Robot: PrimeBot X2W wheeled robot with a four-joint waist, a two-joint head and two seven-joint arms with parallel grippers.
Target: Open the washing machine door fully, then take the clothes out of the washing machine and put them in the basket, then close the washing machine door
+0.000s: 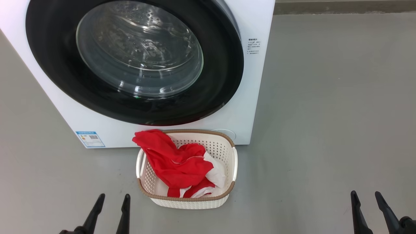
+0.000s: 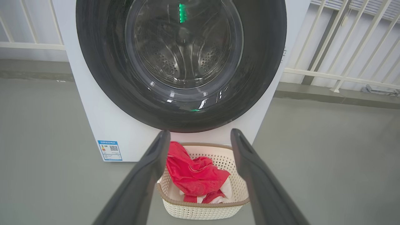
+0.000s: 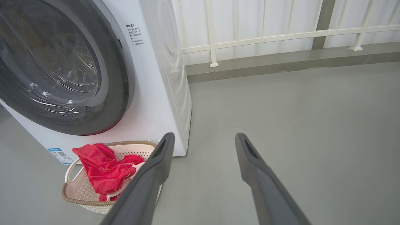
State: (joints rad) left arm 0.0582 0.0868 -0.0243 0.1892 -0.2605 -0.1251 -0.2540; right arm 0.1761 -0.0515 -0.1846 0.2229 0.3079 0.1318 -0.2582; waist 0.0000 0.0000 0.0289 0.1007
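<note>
The white washing machine (image 1: pixel 240 97) stands on the floor with its black-rimmed round door (image 1: pixel 136 61) shut flat against the front; steel drum holes show through the glass. Directly below the door sits the cream basket (image 1: pixel 227 152) with a brown rim. The red and white clothes (image 1: pixel 175 162) lie in it, one corner draped over its far left rim. My left gripper (image 1: pixel 112 198) is open at the lower left, short of the basket. My right gripper (image 1: pixel 365 195) is open at the lower right, over bare floor. Both hold nothing. The wrist views show the door (image 2: pixel 181 62), basket (image 2: pixel 203 209), clothes (image 3: pixel 103 172).
Grey floor (image 1: pixel 325 113) stretches to the right of the machine. A white railing (image 3: pixel 265 36) on a low kerb runs behind it. A blue label (image 1: pixel 90 138) sits at the machine's lower left front.
</note>
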